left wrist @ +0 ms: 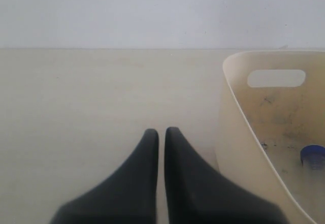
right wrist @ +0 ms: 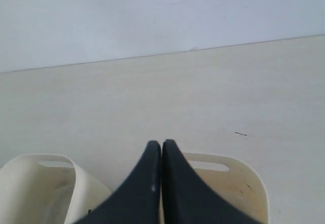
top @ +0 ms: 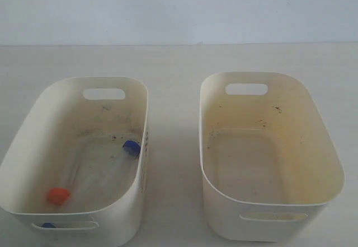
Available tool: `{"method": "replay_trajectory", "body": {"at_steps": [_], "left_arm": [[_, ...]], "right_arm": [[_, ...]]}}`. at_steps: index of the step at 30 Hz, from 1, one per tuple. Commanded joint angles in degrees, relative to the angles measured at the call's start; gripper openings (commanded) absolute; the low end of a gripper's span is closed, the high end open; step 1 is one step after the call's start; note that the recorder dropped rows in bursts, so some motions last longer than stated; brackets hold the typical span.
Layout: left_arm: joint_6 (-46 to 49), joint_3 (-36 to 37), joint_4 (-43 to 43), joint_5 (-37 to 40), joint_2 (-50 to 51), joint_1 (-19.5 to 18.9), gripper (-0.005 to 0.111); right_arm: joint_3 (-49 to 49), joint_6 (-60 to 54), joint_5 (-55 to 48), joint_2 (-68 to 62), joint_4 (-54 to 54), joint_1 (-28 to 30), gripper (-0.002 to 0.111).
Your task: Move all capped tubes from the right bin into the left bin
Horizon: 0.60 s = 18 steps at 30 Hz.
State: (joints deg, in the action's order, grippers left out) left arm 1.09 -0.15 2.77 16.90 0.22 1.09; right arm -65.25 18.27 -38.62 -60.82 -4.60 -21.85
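Note:
The left bin [top: 39, 107] with its greyish speckled floor holds capped tubes: one with an orange-red cap [top: 58, 195], one with a dark blue cap [top: 131, 147], and a blue cap [top: 48, 225] shows through the near handle slot. The yellowish-stained right bin [top: 324, 146] shows no tubes inside. Neither arm appears in the exterior view. My left gripper [left wrist: 162, 131] is shut and empty over bare table beside the left bin [left wrist: 238, 127], where the blue cap [left wrist: 312, 156] shows. My right gripper [right wrist: 161, 144] is shut and empty, above the far end of the right bin [right wrist: 254, 183].
A pale wooden tabletop [top: 173, 62] runs back to a light wall [top: 179, 6]. A strip of table separates the two bins. A corner of the left bin [right wrist: 30, 183] shows in the right wrist view. A small dark mark [right wrist: 240, 133] lies on the table.

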Motion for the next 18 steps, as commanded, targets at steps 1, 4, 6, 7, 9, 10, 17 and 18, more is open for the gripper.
{"method": "replay_trajectory", "body": {"at_steps": [1,4,6,7,9,10,17,18], "left_arm": [[-0.1,0.2,0.5,0.0,-0.2,0.1,0.004],[-0.1,0.2,0.5,0.0,-0.2,0.1,0.004],[-0.1,0.2,0.5,0.0,-0.2,0.1,0.004],[-0.1,0.2,0.5,0.0,-0.2,0.1,0.004],[-0.1,0.2,0.5,0.0,-0.2,0.1,0.004],[-0.1,0.2,0.5,0.0,-0.2,0.1,0.004],[-0.1,0.2,0.5,0.0,-0.2,0.1,0.004],[-0.1,0.2,0.5,0.0,-0.2,0.1,0.004]], "right_arm": [[9.6,-0.2,3.2,7.1,-1.3,4.1,0.000],[18.2,-0.2,7.0,13.5,-2.5,6.6,0.000],[23.9,-0.2,10.5,18.3,-2.9,7.8,0.000],[27.0,-0.2,12.7,20.8,-2.9,8.3,0.000],[32.8,-0.2,16.5,25.7,-2.9,8.9,0.000],[35.7,-0.2,18.3,27.8,-2.9,9.3,0.000],[52.2,-0.2,31.5,42.3,-2.9,10.0,0.000],[54.3,-0.2,33.6,44.0,-2.9,10.0,0.000]]}}
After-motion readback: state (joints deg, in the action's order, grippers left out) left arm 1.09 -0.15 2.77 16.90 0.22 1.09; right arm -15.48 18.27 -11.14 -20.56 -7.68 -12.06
